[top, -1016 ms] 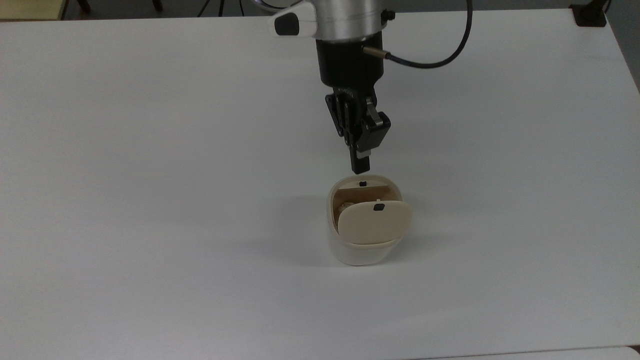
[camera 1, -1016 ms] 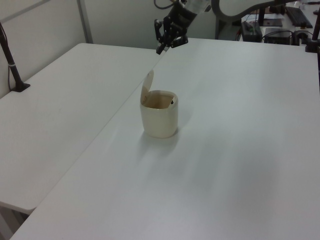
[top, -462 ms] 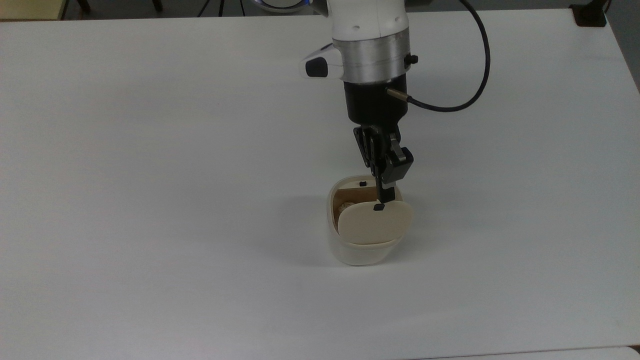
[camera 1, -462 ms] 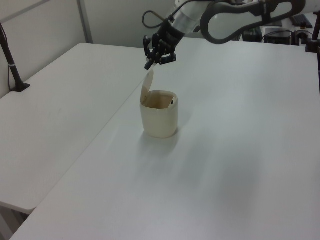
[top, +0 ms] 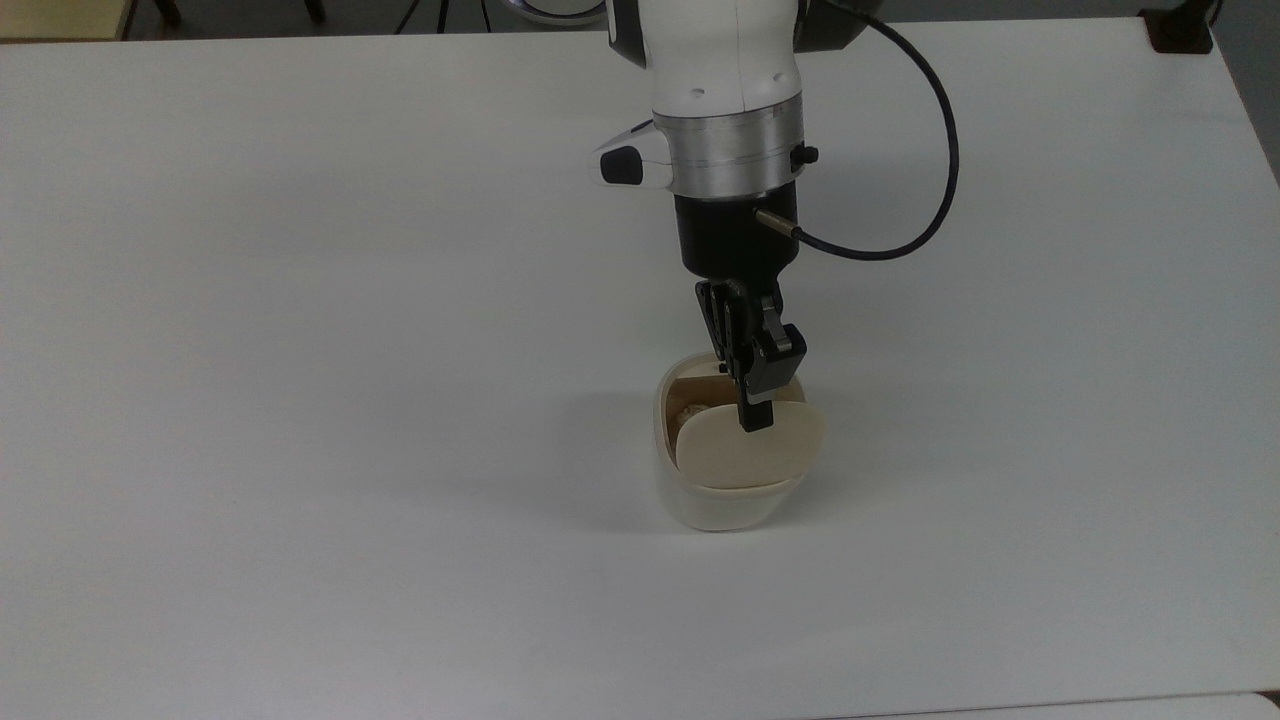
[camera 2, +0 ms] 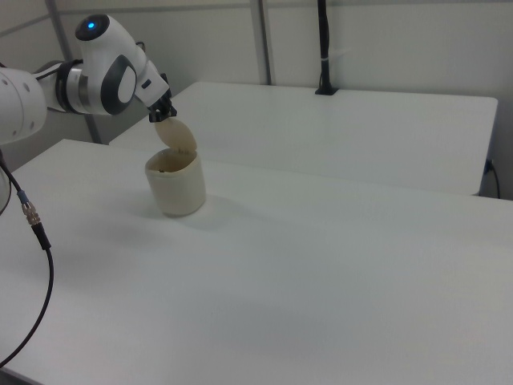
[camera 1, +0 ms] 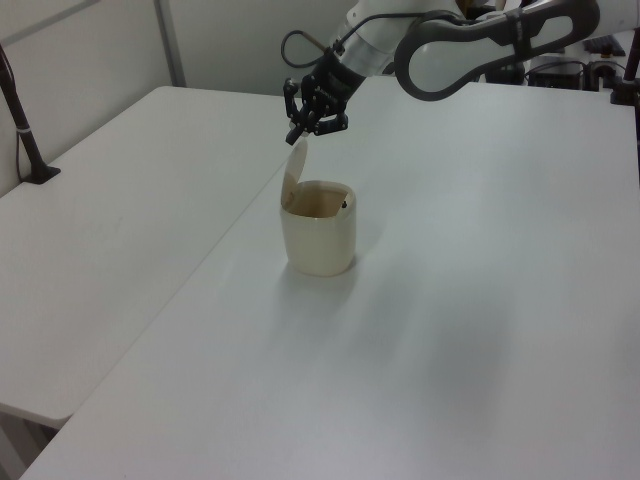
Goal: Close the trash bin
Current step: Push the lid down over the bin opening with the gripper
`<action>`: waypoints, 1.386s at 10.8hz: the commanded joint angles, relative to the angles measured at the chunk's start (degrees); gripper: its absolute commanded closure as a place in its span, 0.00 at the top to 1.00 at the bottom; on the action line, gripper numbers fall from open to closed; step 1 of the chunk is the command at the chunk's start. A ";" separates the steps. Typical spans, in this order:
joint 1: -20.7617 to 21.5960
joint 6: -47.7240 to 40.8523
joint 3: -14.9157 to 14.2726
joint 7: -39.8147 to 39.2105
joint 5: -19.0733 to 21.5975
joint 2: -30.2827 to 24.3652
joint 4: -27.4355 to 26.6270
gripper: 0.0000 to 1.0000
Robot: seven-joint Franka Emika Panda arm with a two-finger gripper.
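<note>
The trash bin (top: pixel 715 505) is a small cream-white tub standing on the white table (top: pixel 300 400). Its beige lid (top: pixel 750 455) stands raised on the hinge, so the bin is open and brownish contents show inside. My gripper (top: pixel 757 420) is shut, and its black tip sits right at the lid's top edge, covering the lid's black mark. In the left view the gripper (camera 1: pixel 297 137) hangs just above the upright lid (camera 1: pixel 293 178) of the bin (camera 1: pixel 320 245). In the right view the gripper (camera 2: pixel 158 117) meets the lid (camera 2: pixel 178 138) above the bin (camera 2: pixel 176 191).
A black cable (top: pixel 930 190) loops from the wrist toward the top view's right. A black clamp (top: pixel 1180 30) sits at the table's far right corner. In the left view a black post (camera 1: pixel 25 130) stands on a second table.
The arm has come forward and down from behind the bin. The gripper tip has travelled from the bin's back rim to the lid's top edge. The lid stands as before.
</note>
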 commanded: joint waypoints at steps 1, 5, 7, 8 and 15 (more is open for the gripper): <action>0.68 1.09 -0.79 1.60 -2.21 1.03 0.82 0.00; -0.19 0.74 -0.44 1.07 -4.31 0.24 -0.32 0.00; -0.20 0.83 -0.18 0.99 -5.54 -1.16 -2.07 0.00; -0.11 0.74 -0.09 0.12 -5.55 -1.95 -2.87 0.00; 0.42 0.48 0.70 -2.62 -5.81 -3.45 -6.73 0.00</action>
